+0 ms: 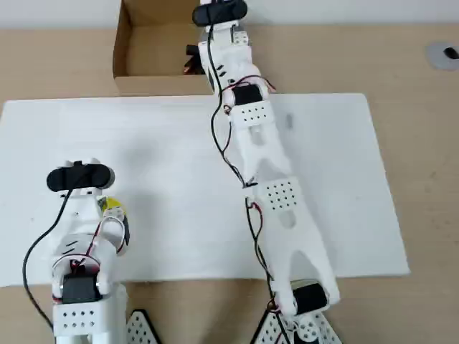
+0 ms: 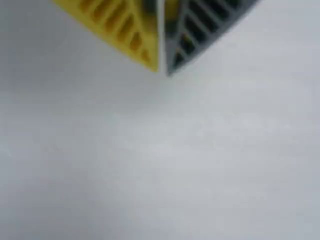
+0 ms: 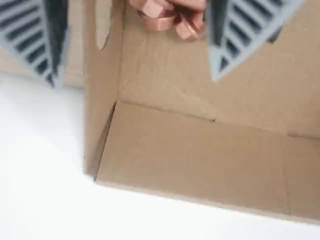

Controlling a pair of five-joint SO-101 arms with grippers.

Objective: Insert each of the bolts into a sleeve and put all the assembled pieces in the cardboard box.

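The cardboard box point(image 1: 159, 85) stands at the table's far edge, beyond the white mat. My right arm stretches across the mat, and my right gripper point(image 1: 195, 60) hangs over the box's right part. In the right wrist view this right gripper point(image 3: 134, 80) is open, its grey fingers point(image 3: 240, 40) wide apart above the box floor point(image 3: 200, 155). Copper-coloured pieces point(image 3: 170, 15) lie in the box between them, held by nothing. My left gripper point(image 1: 113, 212) rests low at the mat's near left. Its yellow and grey fingertips point(image 2: 150, 57) meet, shut on nothing.
A white mat point(image 1: 179, 172) covers the middle of the wooden table point(image 1: 416, 143). A small grey fitting point(image 1: 443, 54) sits at the far right edge. The box's side wall point(image 3: 100, 105) rises close beside one right finger.
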